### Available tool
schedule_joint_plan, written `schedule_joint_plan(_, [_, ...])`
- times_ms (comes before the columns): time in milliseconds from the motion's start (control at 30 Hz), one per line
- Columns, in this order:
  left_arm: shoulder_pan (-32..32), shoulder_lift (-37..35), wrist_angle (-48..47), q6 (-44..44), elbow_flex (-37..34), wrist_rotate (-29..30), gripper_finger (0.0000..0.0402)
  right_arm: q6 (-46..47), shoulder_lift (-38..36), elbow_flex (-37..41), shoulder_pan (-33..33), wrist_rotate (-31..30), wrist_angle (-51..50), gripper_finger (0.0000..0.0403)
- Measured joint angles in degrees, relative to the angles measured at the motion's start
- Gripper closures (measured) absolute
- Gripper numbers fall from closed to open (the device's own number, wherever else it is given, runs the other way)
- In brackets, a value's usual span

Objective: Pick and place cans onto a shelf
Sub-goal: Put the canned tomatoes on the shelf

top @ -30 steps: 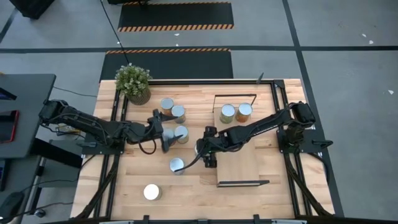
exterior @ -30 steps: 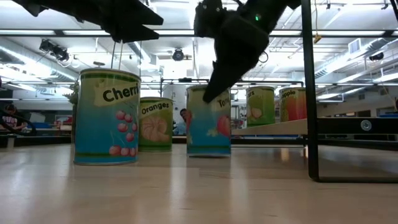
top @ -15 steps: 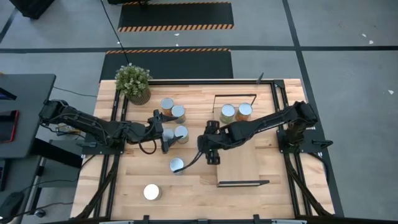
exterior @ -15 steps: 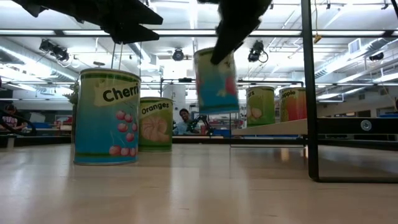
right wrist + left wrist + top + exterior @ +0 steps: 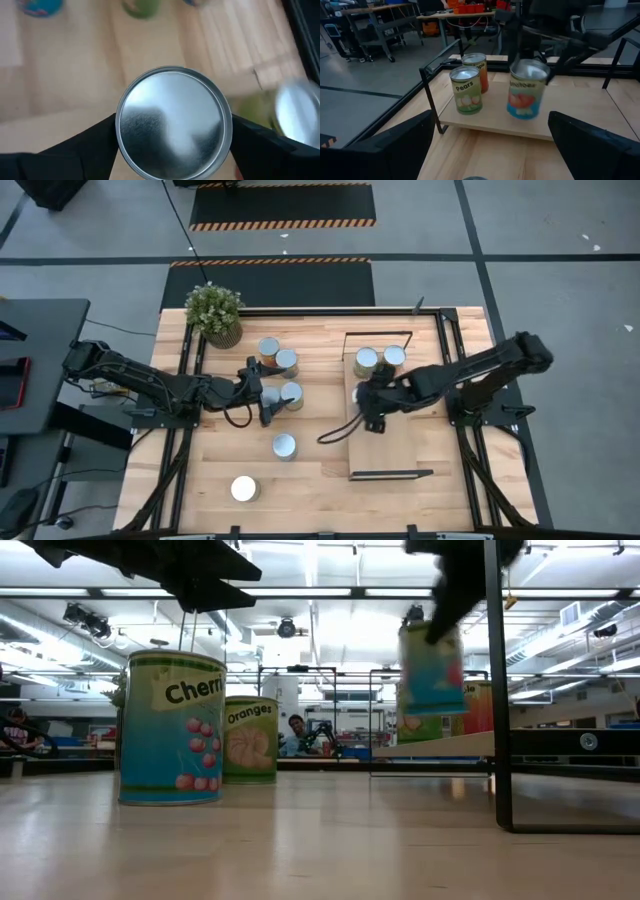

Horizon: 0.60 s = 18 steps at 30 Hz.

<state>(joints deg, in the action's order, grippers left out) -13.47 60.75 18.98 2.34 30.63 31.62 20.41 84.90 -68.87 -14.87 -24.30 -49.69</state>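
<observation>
On the light plank tabletop (image 5: 310, 470), the leftmost of the small cylindrical tins is a white-topped can (image 5: 243, 489) standing alone near the front edge. Behind it at the far left corner sits a small green potted plant (image 5: 214, 312). The left tool (image 5: 268, 398) hovers among a cluster of silver-lidded cans (image 5: 279, 361) near the middle of the tabletop, its two dark fingers spread wide apart with nothing between them. One more silver-lidded can (image 5: 284, 445) stands by itself, nearer the front than that cluster. In the low view the closest tins are a blue can labelled with cherries (image 5: 172, 728) and a green can labelled Oranges (image 5: 250, 740).

Further right lies the long light-wood shelf with thin black end frames (image 5: 385, 445). The right tool (image 5: 371, 402) is above it, clamped on a blue tomato-labelled can with a silver lid (image 5: 526, 89), which is lifted clear of the board. Just beside it, two cans stand on the shelf's far end: a green pears can (image 5: 466, 90) and an orange-sided can (image 5: 476, 71).
</observation>
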Motion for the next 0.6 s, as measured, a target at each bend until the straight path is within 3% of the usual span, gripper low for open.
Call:
schedule_joint_plan(267, [0.2,0.0,0.0,-0.3,0.0,0.0,0.0006,11.4,-13.5,14.8,0.0,-4.7,0.2,0.0063])
schedule_joint_plan(400, [0.1,0.0,-0.1,0.0,0.0,0.0,0.0006,13.1,-17.3,18.1,0.4,-7.8,-1.4,0.0062])
schedule_joint_plan(600, [0.1,0.0,-0.6,0.3,0.0,0.0,0.0006,13.0,-20.1,20.3,3.0,-7.0,-2.0,0.0043])
